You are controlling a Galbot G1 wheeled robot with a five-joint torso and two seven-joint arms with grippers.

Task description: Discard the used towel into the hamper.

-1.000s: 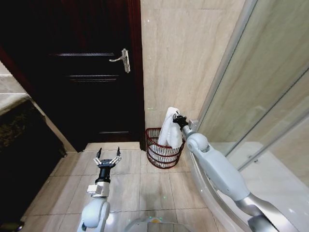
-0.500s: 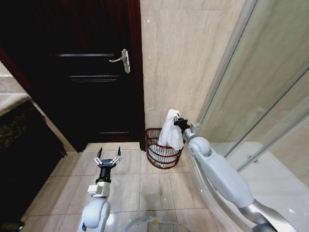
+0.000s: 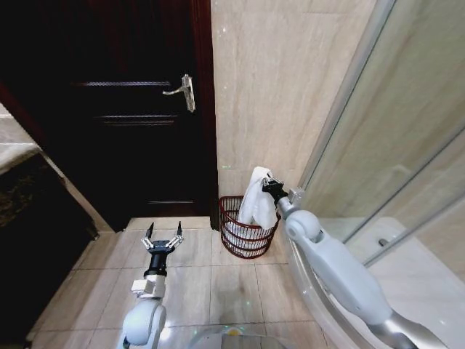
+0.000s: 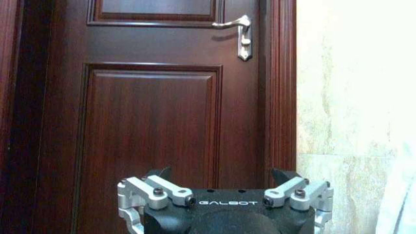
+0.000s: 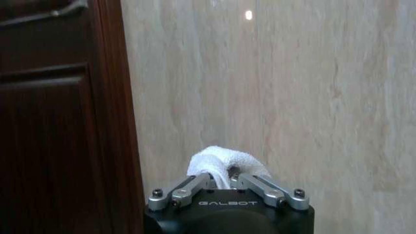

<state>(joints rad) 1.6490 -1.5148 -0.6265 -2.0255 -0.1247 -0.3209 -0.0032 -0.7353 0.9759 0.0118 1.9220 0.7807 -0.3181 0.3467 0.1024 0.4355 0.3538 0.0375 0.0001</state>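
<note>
The white towel (image 3: 257, 198) hangs from my right gripper (image 3: 267, 183), which is shut on its top fold. The towel's lower end drapes over the right rear rim of the hamper (image 3: 243, 243), a dark red wire basket standing on the floor against the beige wall, beside the door. In the right wrist view the fingers pinch the towel (image 5: 221, 161) in front of the beige wall, with the right gripper (image 5: 224, 176) shut on it. My left gripper (image 3: 163, 234) is held open above the floor tiles left of the hamper. The left wrist view shows this left gripper (image 4: 223, 171) open, facing the door.
A dark wooden door (image 3: 131, 116) with a silver handle (image 3: 186, 90) stands left of the hamper. A glass shower screen (image 3: 392, 145) and the shower tray rim run along the right. A dark cabinet (image 3: 29, 240) stands at the left. Open floor tiles (image 3: 211, 283) lie in front.
The whole view has shifted slightly. My right gripper still holds the towel over the hamper, at about the same height. The left arm has not moved.
</note>
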